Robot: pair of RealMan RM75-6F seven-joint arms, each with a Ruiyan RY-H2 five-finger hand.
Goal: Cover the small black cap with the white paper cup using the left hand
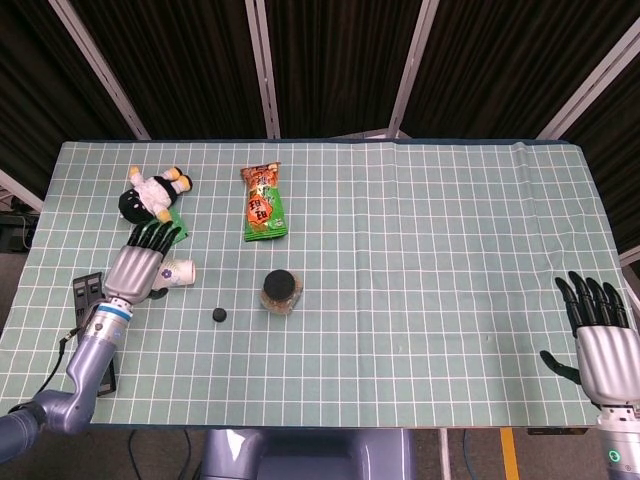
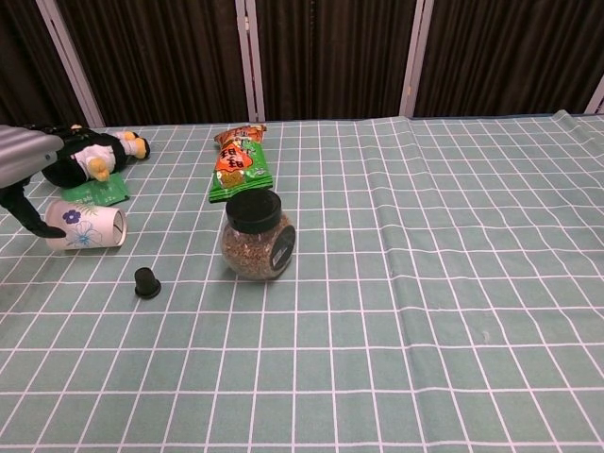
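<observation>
The white paper cup [image 1: 179, 271] [image 2: 88, 227], printed with blue flowers, lies on its side on the table at the left, its mouth pointing right. My left hand [image 1: 140, 264] [image 2: 25, 166] hovers over the cup's closed end with fingers spread and holds nothing; in the chest view its dark thumb reaches down beside the cup's base. The small black cap [image 1: 218, 315] [image 2: 145, 282] stands upright a little right of the cup and nearer the front, apart from it. At the front right, above the table, my right hand [image 1: 600, 332] is open and empty.
A dark-lidded glass jar [image 1: 281, 291] [image 2: 257, 236] stands just right of the cap. Behind it lies a snack packet [image 1: 263, 203] [image 2: 241, 162]. A plush toy [image 1: 150, 194] [image 2: 87, 149] and a green sachet [image 1: 169, 229] [image 2: 100, 193] lie behind the cup. A black device [image 1: 87, 294] sits at the left edge.
</observation>
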